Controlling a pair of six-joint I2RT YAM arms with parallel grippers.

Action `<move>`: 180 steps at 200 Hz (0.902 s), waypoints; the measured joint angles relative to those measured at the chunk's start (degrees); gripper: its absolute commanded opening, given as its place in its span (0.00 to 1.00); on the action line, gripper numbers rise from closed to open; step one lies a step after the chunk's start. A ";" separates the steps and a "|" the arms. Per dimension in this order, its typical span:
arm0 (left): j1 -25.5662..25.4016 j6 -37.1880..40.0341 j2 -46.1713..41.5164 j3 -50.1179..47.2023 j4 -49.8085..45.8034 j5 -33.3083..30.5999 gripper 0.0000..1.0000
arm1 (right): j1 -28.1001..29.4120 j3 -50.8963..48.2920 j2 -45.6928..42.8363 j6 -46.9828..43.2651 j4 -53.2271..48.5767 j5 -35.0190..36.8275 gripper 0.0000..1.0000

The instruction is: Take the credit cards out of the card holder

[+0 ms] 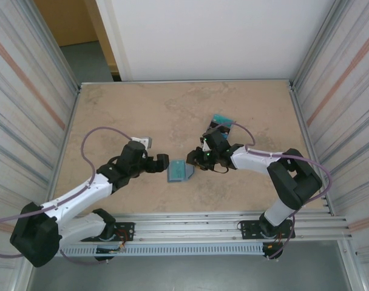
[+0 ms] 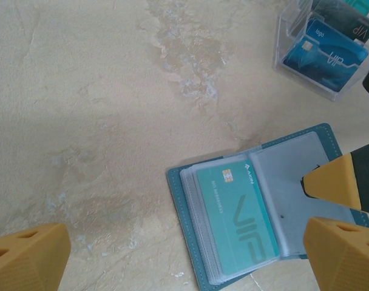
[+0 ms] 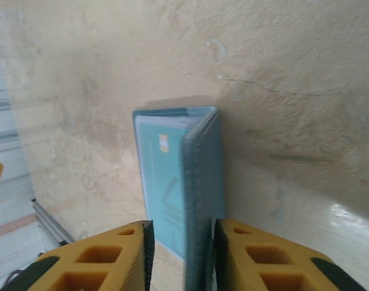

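Right pincer [image 3: 182, 241] straddles thin card holder [image 3: 204, 151].

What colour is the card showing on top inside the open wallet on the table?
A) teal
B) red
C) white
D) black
A: a teal card with a chip and VIP lettering lies under the clear sleeve of the open card holder.

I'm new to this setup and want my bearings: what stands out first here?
An open teal card holder lies mid-table, a teal card showing in its sleeve. The right tool straddles its raised cover; the left tool hangs open beside it. A clear box of cards sits beyond.
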 measured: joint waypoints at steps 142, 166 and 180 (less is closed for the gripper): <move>-5.75 4.15 10.60 2.43 -0.02 -8.46 0.99 | -4.92 -4.79 -11.26 -5.86 -15.10 13.27 0.33; -5.75 4.15 11.39 2.43 0.00 -8.66 0.99 | -6.01 -6.19 -14.69 -5.95 -18.10 16.33 0.32; -5.75 4.15 12.20 2.43 0.04 -8.66 0.99 | -6.67 -6.62 -18.40 -5.92 -19.96 18.58 0.31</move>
